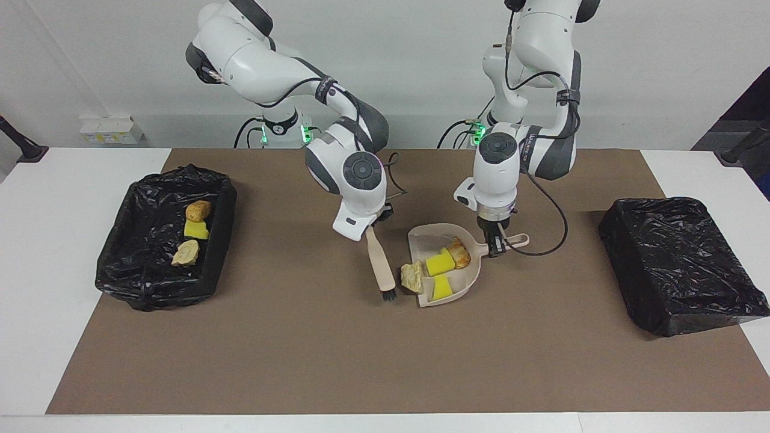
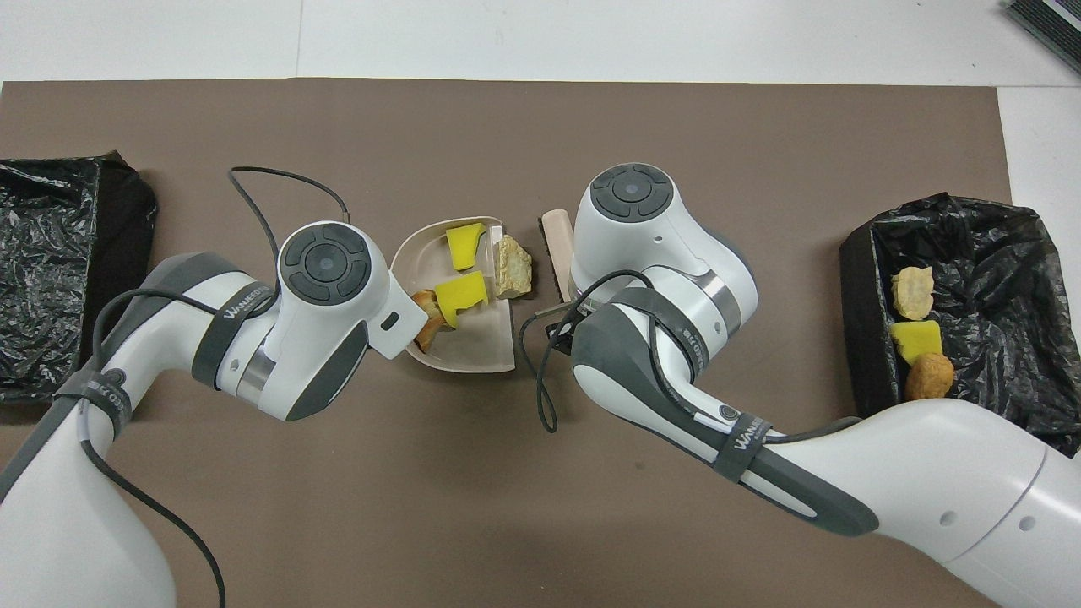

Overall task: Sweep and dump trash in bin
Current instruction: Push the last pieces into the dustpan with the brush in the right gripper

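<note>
The beige dustpan [image 1: 421,237] lies on the brown mat mid-table, its mouth toward the right arm's end. It holds trash: two yellow wedges [image 1: 439,263] [image 1: 442,288] and a brownish lump [image 1: 460,252]. A beige lump [image 1: 412,276] sits on the pan's lip. My left gripper [image 1: 495,246] is shut on the dustpan's handle [image 1: 514,242]. My right gripper [image 1: 378,224] is shut on the brush [image 1: 382,264], whose bristles [image 1: 388,294] rest on the mat beside the beige lump. In the overhead view the pan [image 2: 460,355], the lump [image 2: 513,268] and the brush handle [image 2: 557,236] show; both grippers are hidden under the hands.
A black-lined bin [image 1: 150,288] at the right arm's end holds a brown oval lump [image 1: 198,210], a yellow wedge [image 1: 195,230] and a beige lump [image 1: 185,252]. A second black-bagged bin [image 1: 680,264] stands at the left arm's end. A cable loops beside the dustpan handle.
</note>
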### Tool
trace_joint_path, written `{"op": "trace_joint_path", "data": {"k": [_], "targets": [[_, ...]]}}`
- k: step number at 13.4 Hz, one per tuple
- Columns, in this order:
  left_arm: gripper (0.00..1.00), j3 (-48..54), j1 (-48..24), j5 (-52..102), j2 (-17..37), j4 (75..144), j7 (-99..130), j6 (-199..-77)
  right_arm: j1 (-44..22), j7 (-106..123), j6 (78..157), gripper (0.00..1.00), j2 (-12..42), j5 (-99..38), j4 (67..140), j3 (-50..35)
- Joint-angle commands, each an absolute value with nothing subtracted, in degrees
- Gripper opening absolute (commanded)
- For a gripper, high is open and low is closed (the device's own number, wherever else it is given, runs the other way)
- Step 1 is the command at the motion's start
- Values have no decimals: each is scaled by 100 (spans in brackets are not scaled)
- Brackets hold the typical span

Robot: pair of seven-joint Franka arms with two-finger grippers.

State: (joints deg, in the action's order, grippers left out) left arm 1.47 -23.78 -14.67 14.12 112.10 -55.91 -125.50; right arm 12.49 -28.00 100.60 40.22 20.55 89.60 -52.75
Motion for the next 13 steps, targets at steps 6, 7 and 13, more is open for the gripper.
{"op": "trace_joint_path", "data": {"k": [6, 7, 13], "targets": [[0, 123, -2584, -1556, 1213, 11399, -5335, -12112, 817, -3559, 10554, 0, 4236, 1821, 9351, -5738], [0, 123, -2584, -1547, 1204, 11417, -5370, -12137, 817, -3560, 10547, 0, 4219, 1689, 9352, -5739], [0, 123, -2356, -1390, 1248, 11408, -5722, -12375, 1089, -3639, 9802, 0, 3982, 1679, 9246, -5765]]}}
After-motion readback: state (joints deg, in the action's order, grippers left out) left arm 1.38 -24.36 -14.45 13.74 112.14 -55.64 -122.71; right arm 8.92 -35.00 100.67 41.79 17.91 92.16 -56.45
